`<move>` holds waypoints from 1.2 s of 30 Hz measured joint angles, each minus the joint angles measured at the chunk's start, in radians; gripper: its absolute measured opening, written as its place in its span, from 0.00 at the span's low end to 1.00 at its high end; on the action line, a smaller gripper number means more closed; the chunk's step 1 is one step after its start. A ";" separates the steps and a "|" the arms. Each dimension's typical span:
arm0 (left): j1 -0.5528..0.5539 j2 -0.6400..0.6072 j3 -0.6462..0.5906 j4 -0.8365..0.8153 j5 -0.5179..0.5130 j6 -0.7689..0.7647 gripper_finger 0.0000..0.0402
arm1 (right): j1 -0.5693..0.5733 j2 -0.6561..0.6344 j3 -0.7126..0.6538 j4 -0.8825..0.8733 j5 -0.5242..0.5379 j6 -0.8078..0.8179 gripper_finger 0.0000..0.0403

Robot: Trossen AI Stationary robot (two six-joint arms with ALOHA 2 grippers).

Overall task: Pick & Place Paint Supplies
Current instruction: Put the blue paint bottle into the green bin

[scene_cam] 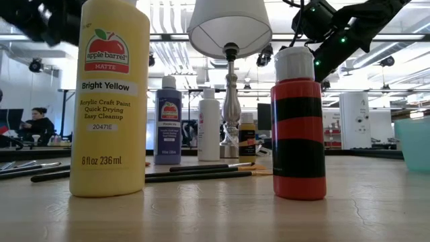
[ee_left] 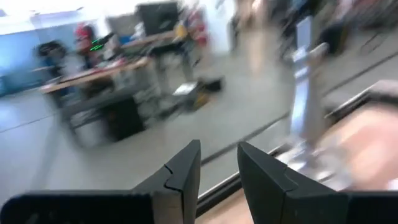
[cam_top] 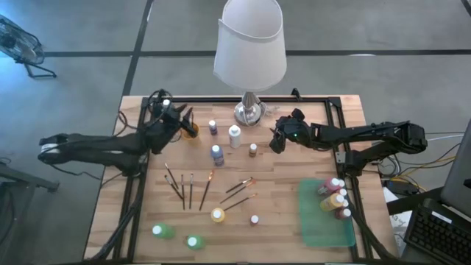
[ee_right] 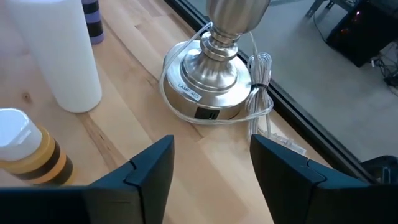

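Note:
Small paint bottles stand upright on the wooden table: purple (cam_top: 213, 126), white (cam_top: 235, 136), blue (cam_top: 218, 154), brown (cam_top: 253, 149), yellow (cam_top: 218, 215), red (cam_top: 255, 219) and two green ones (cam_top: 163, 232). Several more lie in the green tray (cam_top: 318, 224). Thin dark brushes (cam_top: 184, 188) lie flat mid-table. My left gripper (ee_left: 217, 168) is open and empty, raised beside an orange cup at the far left. My right gripper (ee_right: 211, 168) is open and empty, between the brown striped bottle (ee_right: 25, 152) and the lamp base (ee_right: 214, 74).
The tall lamp with a white shade (cam_top: 250, 44) stands at the table's far middle, its cord looped around the base. A black frame (cam_top: 309, 98) runs along the table edges. A fan (cam_top: 18, 44) stands on the floor at the far left. Bare wood lies between the brushes and the tray.

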 joint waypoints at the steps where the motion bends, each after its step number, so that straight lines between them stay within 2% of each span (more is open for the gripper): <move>1: 0.003 -0.005 0.036 -0.092 -0.047 -0.013 0.28 | 0.000 0.000 0.000 0.000 0.000 0.003 0.52; 3: 0.010 -0.009 0.106 -0.270 -0.146 -0.069 0.28 | 0.000 0.000 0.000 0.000 0.000 0.004 0.53; 5: 0.021 -0.009 0.176 -0.452 -0.203 -0.149 0.28 | 0.000 0.000 0.000 0.001 0.000 0.010 0.53; 8: 0.048 -0.001 0.263 -0.658 -0.196 -0.281 0.31 | 0.000 0.000 0.000 0.002 0.000 0.027 0.52; 11: 0.092 0.009 0.316 -0.773 -0.150 -0.365 0.38 | 0.000 0.000 0.000 0.002 0.000 0.031 0.50; 14: 0.147 0.010 0.345 -0.837 -0.088 -0.411 0.46 | 0.000 0.000 0.000 0.001 -0.001 0.033 0.49; 16: 0.193 0.010 0.356 -0.873 -0.001 -0.443 0.50 | 0.000 0.000 0.000 0.001 -0.002 0.033 0.48; 19: 0.276 0.011 0.362 -0.910 0.138 -0.474 0.52 | 0.000 0.000 0.000 0.000 -0.002 0.032 0.48; 21: 0.329 0.017 0.359 -0.923 0.186 -0.475 0.51 | 0.000 0.000 0.000 0.000 -0.002 0.032 0.49; 27: 0.433 0.059 0.358 -0.958 0.241 -0.475 0.50 | 0.000 0.000 0.000 0.000 -0.003 0.032 0.52; 36: 0.468 0.138 0.357 -0.962 0.291 -0.474 0.50 | 0.000 0.000 0.000 0.000 -0.003 0.032 0.51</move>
